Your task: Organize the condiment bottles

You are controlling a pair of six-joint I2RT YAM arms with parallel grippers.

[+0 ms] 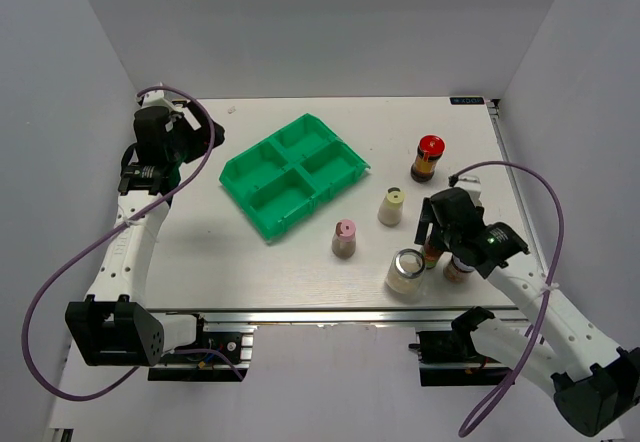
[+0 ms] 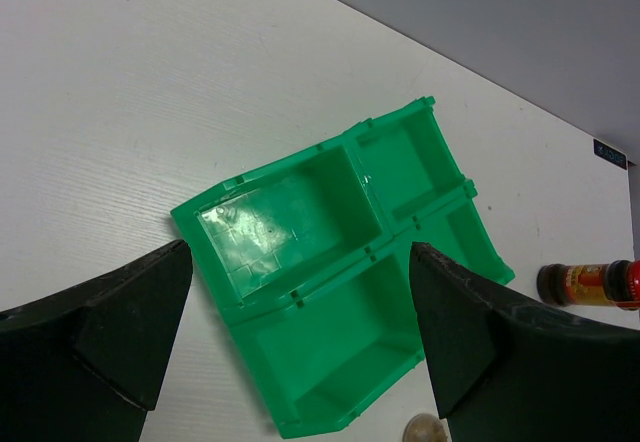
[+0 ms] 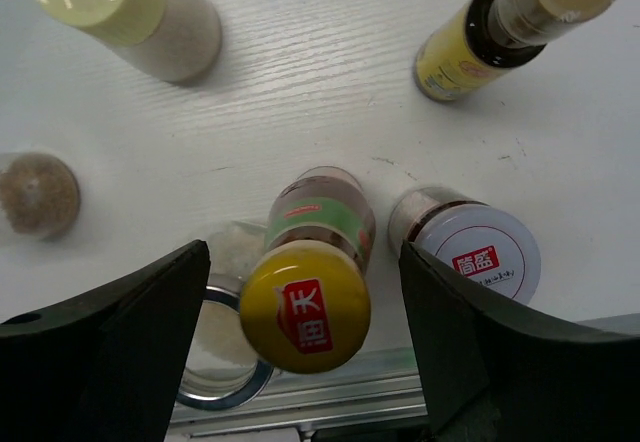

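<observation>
The right claw (image 3: 305, 252) hangs spread, pinching nothing, over the worktop (image 1: 200, 247) well right of the green tray (image 1: 285, 194). A yellow-capped sauce bottle (image 3: 305, 307) stands upright squarely between its fingers (image 3: 130, 332) (long axis pointing up at the wrist camera), with a white-lidded jar (image 3: 478, 252) just beside it. The left claw (image 2: 300, 257), likewise spread and empty, hovers left of the tray, so the right arm is plainly nearer; a straight squeeze on the bottle seems next.
</observation>
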